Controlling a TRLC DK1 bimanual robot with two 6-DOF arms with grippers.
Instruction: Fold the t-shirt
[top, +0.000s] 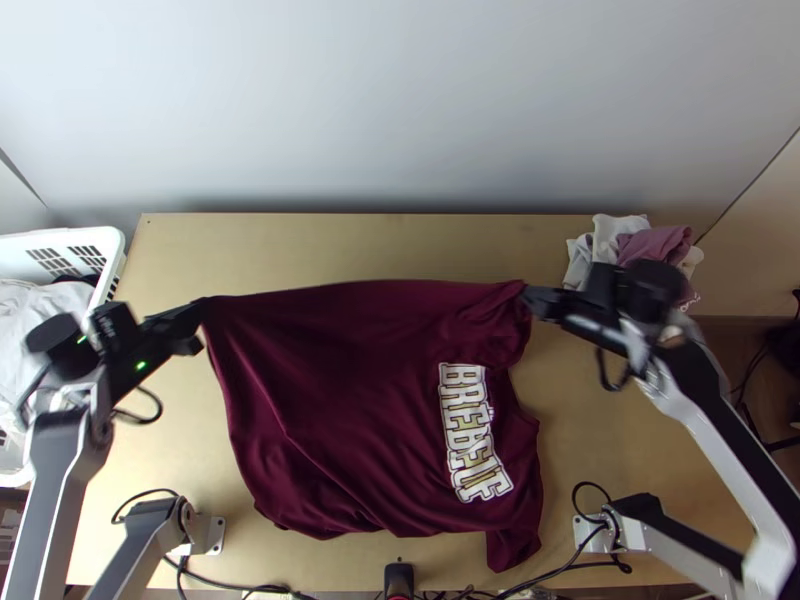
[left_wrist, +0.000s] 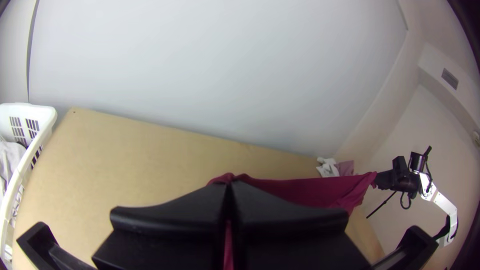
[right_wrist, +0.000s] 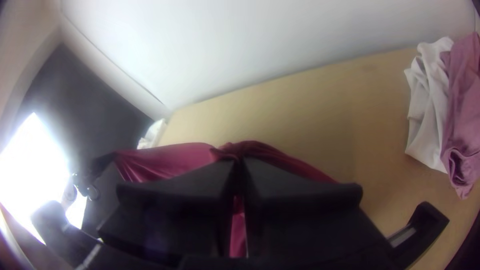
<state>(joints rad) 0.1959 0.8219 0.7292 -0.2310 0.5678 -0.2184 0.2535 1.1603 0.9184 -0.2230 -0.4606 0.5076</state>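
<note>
The dark maroon t-shirt (top: 350, 400) hangs stretched between both grippers, with white lettering near its right side and its lower part draping in folds toward the table's near edge. In the top view my left gripper (top: 203, 310) holds its upper left corner, and my right gripper (top: 528, 295) its upper right corner. The left wrist view shows the left gripper (left_wrist: 229, 187) shut on the maroon cloth (left_wrist: 310, 192). Maroon cloth (right_wrist: 170, 159) is likewise pinched in the right gripper (right_wrist: 237, 165) in the right wrist view.
A white basket (top: 115, 250) with light cloth stands at the table's left edge. White and pink folded clothes (top: 655, 243) lie at the back right corner. Cables and a small black device (top: 399, 580) are at the near edge. A wall rises behind the table (top: 350, 240).
</note>
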